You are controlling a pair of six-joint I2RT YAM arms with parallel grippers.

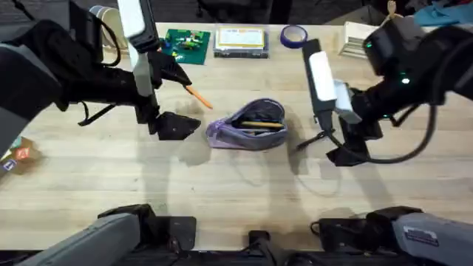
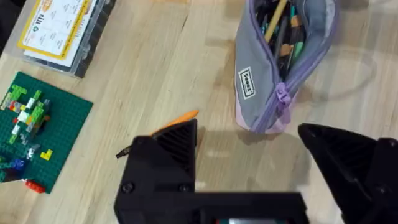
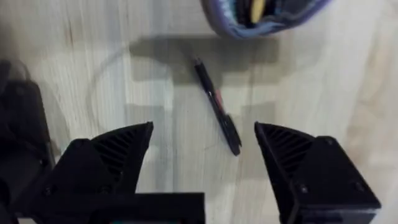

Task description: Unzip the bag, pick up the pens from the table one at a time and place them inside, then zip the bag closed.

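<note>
A robotics lab or workshop bench. Two black robot arms are mounted at the near edge of a light-wood butcher-block table (image 1: 111,185). Beyond the left gripper (image 1: 175,125) lie a green building-brick baseplate (image 1: 187,42) and a clear plastic parts case with a yellow label (image 1: 240,41); a roll of purple tape (image 1: 294,34) sits past the right gripper (image 1: 347,148).

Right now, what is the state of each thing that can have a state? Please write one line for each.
bag: unzipped, mouth open, pens already inside
orange pen: lying on the table, outside the bag
black pen: lying on the table, outside the bag
left gripper: open, holding nothing
right gripper: open, above the black pen
</note>
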